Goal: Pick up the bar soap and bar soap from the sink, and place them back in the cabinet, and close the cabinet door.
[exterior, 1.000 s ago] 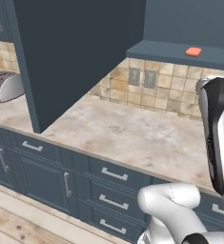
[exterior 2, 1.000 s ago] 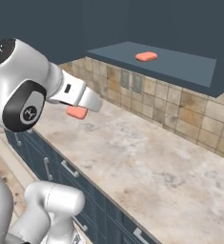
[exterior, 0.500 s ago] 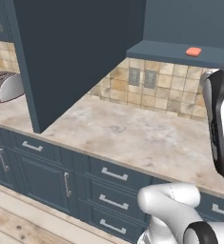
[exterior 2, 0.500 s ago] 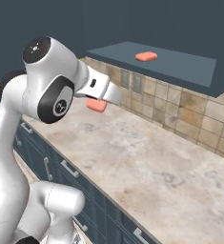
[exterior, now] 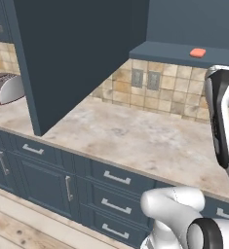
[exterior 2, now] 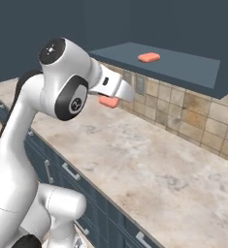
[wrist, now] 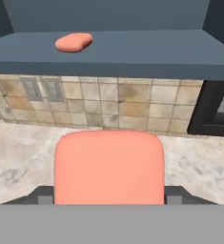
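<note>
My gripper (exterior 2: 116, 96) is shut on one salmon bar soap (exterior 2: 108, 101), held in the air above the counter, below and in front of the open cabinet. In the hand view this held bar soap (wrist: 108, 164) is large and close between the fingertips. The other bar soap (wrist: 74, 42) lies on the cabinet's bottom shelf (wrist: 142, 50), up and to the left of the held one. That shelved bar soap (exterior: 198, 52) and the shelf (exterior: 169, 51) also show from the left base. The cabinet door (exterior: 82, 58) stands swung wide open at the left. The sink is out of view.
A beige stone counter (exterior: 135, 136) runs under the cabinet, backed by a tiled wall with two outlets (exterior: 145, 79). A silver toaster (exterior: 6, 87) stands at the far left. Blue drawers (exterior: 116, 177) line the counter front. A black box-like object (wrist: 214, 107) stands at the right.
The arm has risen and swung toward the cabinet, carrying the held bar soap up and closer to the shelf. The soap on the shelf has not moved.
</note>
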